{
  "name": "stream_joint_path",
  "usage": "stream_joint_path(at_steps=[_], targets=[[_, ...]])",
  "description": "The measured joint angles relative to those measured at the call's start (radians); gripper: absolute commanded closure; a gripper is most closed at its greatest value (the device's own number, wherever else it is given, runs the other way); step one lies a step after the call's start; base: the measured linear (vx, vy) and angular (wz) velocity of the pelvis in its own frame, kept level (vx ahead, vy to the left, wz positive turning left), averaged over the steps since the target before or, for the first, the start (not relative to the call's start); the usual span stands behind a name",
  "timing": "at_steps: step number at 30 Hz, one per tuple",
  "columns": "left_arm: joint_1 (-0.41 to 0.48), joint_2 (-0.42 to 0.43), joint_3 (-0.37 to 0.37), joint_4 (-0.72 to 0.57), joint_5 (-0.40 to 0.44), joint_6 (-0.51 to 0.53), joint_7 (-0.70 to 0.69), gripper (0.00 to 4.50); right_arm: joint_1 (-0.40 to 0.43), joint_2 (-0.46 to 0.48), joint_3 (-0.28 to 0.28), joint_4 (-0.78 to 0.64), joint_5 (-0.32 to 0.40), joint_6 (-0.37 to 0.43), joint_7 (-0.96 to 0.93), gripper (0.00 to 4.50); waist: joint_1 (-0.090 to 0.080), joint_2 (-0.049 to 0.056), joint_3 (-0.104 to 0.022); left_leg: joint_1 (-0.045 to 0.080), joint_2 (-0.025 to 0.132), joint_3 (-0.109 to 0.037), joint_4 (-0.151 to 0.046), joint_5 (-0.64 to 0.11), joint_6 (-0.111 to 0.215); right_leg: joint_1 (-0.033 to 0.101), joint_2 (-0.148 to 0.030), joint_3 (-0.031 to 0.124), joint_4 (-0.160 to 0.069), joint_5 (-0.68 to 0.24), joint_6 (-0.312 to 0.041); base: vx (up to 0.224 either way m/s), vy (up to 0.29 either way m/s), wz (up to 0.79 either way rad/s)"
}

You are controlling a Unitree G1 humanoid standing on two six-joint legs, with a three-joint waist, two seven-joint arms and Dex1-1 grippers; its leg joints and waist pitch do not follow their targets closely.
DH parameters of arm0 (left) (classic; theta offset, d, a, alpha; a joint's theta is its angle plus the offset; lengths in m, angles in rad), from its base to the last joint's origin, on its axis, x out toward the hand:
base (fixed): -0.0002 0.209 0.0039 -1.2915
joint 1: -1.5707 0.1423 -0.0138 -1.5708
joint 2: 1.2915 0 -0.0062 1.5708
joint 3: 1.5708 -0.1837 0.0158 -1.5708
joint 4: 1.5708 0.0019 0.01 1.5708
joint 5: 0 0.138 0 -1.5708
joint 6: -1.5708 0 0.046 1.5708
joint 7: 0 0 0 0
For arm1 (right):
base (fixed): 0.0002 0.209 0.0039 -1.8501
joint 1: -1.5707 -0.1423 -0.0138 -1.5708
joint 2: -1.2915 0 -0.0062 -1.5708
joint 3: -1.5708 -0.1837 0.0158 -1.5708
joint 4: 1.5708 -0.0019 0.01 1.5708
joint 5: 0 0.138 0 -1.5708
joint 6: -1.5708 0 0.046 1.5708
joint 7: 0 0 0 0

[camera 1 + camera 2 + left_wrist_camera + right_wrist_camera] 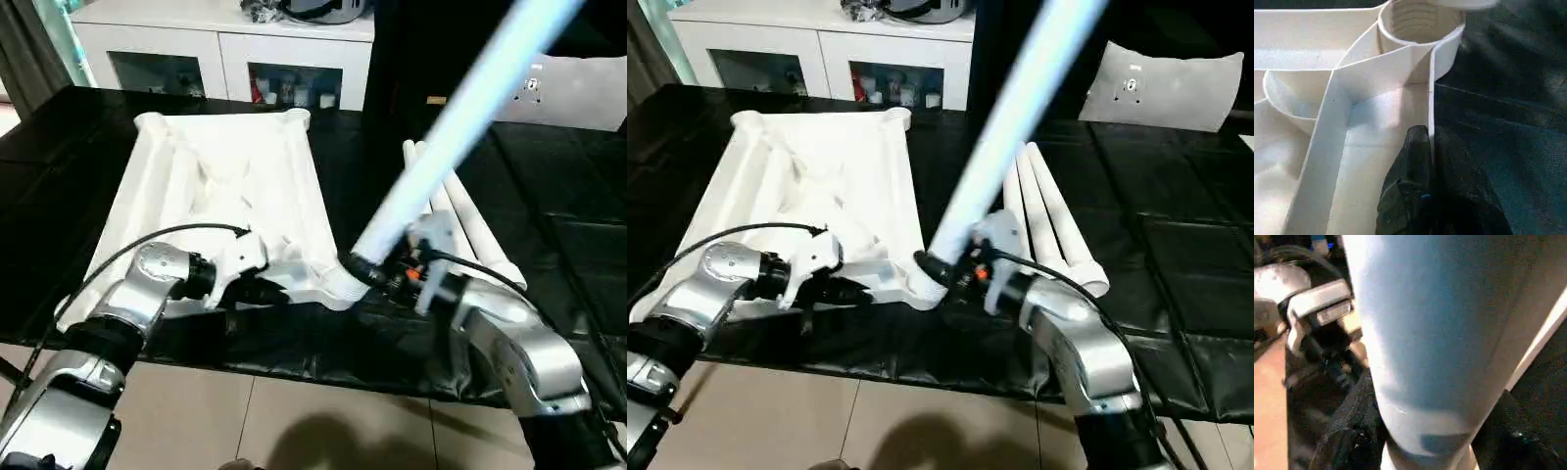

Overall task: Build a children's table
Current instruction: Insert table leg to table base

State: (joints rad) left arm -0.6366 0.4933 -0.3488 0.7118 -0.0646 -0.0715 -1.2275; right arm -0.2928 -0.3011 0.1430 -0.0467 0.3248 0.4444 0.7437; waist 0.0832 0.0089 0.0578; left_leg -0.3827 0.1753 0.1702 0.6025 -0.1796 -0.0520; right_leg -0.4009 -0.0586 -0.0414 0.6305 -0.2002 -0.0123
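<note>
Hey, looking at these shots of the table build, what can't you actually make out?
- Whether the leg is seated in the corner socket: head views, the right hand covers the joint.
- The leg's upper end: cut off by the top edge.
- Items in the cabinet: too small.

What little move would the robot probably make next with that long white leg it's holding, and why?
Probably twist or press the leg down. The right gripper holds the long round white plastic leg with its lower end at the near corner socket of the upside-down white plastic tabletop, leaning away. The left gripper pinches the tabletop's edge beside that socket, steadying it. Three legs lie beside.
</note>
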Motion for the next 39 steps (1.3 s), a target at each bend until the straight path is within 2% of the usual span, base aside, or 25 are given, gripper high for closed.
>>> stream_joint_path(at_steps=[4,7,20,29,31,33,36,39], targets=[[0.051,0.016,-0.002,-0.079,0.016,-0.034,-0.001,4.50,-0.058,-0.006,0.025,0.054,-0.027,0.007,0.007,2.62,0.002,0.000,0.000,0.001,0.000,0.000,0.000,0.000,0.000,0.000,0.000,0.000,0.000,0.000,0.000,0.000,0.000,0.00],[0.076,0.025,-0.003,-0.108,0.022,-0.067,-0.003,4.50,-0.063,-0.003,0.047,0.072,-0.042,0.006,0.010,2.62,0.006,-0.001,-0.001,0.001,0.000,0.001,0.000,0.000,0.000,0.001,0.000,0.000,0.000,0.000,0.000,0.000,0.000,0.00],[0.089,0.032,0.000,-0.127,0.030,-0.070,-0.005,4.50,-0.115,-0.017,0.061,0.116,-0.044,0.045,0.064,2.62,0.004,-0.006,-0.004,0.002,0.000,0.001,0.000,0.000,0.000,0.002,0.000,0.000,0.000,-0.001,0.000,0.000,0.000,0.00],[0.089,0.027,0.006,-0.127,0.031,-0.058,-0.011,4.50,-0.110,0.032,-0.026,0.214,0.049,0.051,0.071,2.62,0.005,-0.007,-0.005,0.003,0.000,0.001,0.000,0.000,0.000,0.002,0.000,0.000,0.000,-0.001,0.000,0.000,0.000,0.00],[0.087,0.021,0.006,-0.127,0.033,-0.054,-0.013,4.50,-0.090,0.032,-0.042,0.220,0.067,0.034,0.081,2.62,0.006,-0.006,-0.005,0.003,0.000,0.001,0.000,0.000,0.000,0.003,-0.001,0.001,0.000,-0.001,0.000,0.000,0.000,0.00],[0.086,0.017,0.005,-0.127,0.037,-0.053,-0.014,4.50,-0.071,0.023,-0.034,0.220,0.062,0.002,0.093,2.62,0.007,-0.006,-0.006,0.003,0.000,0.001,0.000,0.000,0.000,0.003,-0.001,0.000,0.000,-0.001,-0.001,0.000,0.000,0.00],[0.086,0.016,0.006,-0.125,0.038,-0.051,-0.014,4.50,-0.058,-0.008,0.013,0.208,0.013,-0.077,0.107,2.62,0.006,-0.005,-0.006,0.005,0.000,0.002,0.000,0.000,0.000,0.004,-0.001,0.001,0.000,-0.001,-0.001,0.000,0.000,0.00],[0.087,0.013,0.006,-0.121,0.040,-0.045,-0.013,4.50,-0.061,-0.021,0.046,0.206,-0.025,-0.121,0.109,2.62,0.005,-0.006,-0.006,0.011,0.000,0.002,-0.001,0.000,0.000,0.010,-0.001,0.001,0.000,-0.001,0.000,0.000,0.000,0.00]])
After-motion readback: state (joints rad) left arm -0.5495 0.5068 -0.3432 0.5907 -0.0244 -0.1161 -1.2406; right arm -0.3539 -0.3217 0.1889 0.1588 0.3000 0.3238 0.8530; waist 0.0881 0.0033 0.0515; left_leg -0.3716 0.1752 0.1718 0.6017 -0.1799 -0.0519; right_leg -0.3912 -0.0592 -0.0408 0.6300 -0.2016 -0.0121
